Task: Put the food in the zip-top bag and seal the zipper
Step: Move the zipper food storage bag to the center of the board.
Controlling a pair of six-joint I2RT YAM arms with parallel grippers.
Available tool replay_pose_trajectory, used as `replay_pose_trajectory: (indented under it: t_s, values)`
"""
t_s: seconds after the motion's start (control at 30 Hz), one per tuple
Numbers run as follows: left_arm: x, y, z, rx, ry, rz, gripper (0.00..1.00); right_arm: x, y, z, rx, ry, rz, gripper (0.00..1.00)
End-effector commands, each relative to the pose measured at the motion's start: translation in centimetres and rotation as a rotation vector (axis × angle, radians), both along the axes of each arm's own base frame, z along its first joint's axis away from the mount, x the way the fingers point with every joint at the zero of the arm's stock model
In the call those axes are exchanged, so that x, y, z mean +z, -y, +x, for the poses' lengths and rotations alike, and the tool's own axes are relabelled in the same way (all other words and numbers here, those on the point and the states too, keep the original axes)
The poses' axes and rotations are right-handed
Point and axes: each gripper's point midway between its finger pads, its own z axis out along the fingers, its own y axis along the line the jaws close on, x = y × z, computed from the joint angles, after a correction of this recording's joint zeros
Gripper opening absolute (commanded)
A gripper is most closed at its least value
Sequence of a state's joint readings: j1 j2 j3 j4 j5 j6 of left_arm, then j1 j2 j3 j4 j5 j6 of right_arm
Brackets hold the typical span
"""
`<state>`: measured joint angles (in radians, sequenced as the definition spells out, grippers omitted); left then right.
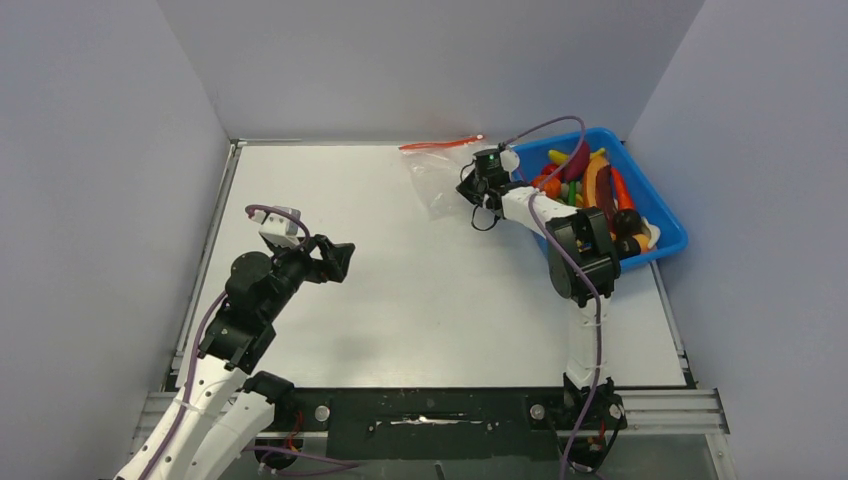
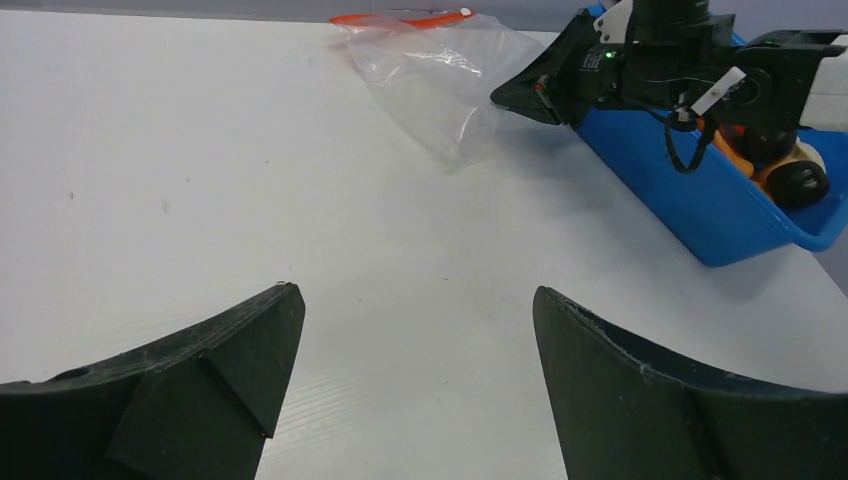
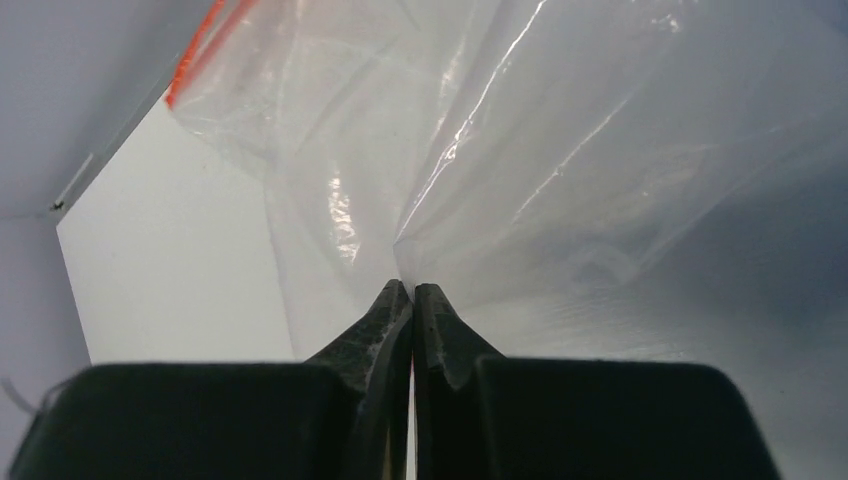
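Observation:
The zip-top bag (image 1: pixel 438 176) lies crumpled and see-through at the far middle of the table, its red-orange zipper (image 1: pixel 441 145) along the far edge. My right gripper (image 1: pixel 468 186) is shut on a fold of the bag's plastic (image 3: pixel 560 150); in the right wrist view the fingertips (image 3: pixel 412 290) pinch the film, with the zipper (image 3: pixel 205 50) at the top left. The food (image 1: pixel 585 180) lies piled in the blue tray (image 1: pixel 668 232). My left gripper (image 1: pixel 345 262) is open and empty over bare table (image 2: pixel 418 295), well short of the bag (image 2: pixel 440 70).
The blue tray (image 2: pixel 700 200) stands at the far right, right behind my right arm. Grey walls close in the table on the left, back and right. A metal rail runs along the near edge.

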<state>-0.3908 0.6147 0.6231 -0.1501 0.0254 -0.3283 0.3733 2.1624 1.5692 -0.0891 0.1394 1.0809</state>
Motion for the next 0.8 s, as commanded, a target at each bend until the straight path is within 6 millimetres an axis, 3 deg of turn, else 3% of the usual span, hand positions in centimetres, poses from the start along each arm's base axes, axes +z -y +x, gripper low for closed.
replay_pose_trajectory:
  t_s: [0.0, 0.17, 0.5, 0.6, 0.7, 0.77]
  values:
    - [0.8, -0.5, 0.5, 0.028, 0.034, 0.004, 0.85, 10.3, -0.9, -0.7, 0.203, 0.295, -0.046, 0.00]
    - [-0.2, -0.9, 0.9, 0.061, -0.017, 0.010, 0.83, 12.6, -0.3, -5.4, 0.381, 0.393, -0.167, 0.00]
    - [-1.5, -0.8, 1.4, 0.080, -0.074, 0.002, 0.76, 11.6, 0.3, -16.2, 0.737, 0.399, -0.301, 0.00]
    - [-1.8, -0.6, 1.6, 0.080, -0.089, -0.010, 0.75, 12.0, -0.4, -19.6, 0.847, 0.436, -0.295, 0.00]
    - [-2.1, -0.5, 1.8, 0.086, -0.109, -0.012, 0.74, 10.7, -2.6, -23.8, 1.010, 0.424, -0.279, 0.01]
    - [-2.3, -0.5, 2.0, 0.091, -0.119, -0.006, 0.74, 8.9, -2.6, -25.3, 1.025, 0.341, -0.354, 0.02]
